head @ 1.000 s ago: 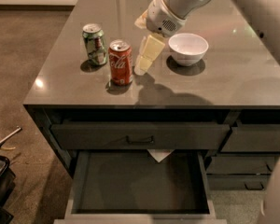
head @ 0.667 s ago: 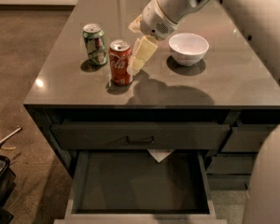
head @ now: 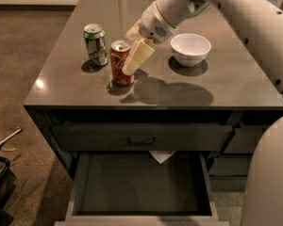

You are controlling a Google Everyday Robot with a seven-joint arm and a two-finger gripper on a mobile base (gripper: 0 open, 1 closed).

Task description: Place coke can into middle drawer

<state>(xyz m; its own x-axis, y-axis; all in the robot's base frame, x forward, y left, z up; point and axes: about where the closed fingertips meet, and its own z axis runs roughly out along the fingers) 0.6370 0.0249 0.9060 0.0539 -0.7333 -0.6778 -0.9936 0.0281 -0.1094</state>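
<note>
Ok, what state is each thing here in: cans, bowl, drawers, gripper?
coke can: upright on the countertop, outside the drawer.
green-and-silver can: upright on the countertop.
white bowl: upright on the countertop.
middle drawer: pulled open.
top drawer: shut.
gripper: at the coke can's side.

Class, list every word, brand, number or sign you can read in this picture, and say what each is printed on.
On the coke can: white script on red, too blurred to read.
On the green can: markings too blurred to read.
On the white bowl, the middle drawer and the claw at the coke can's side: no text.
</note>
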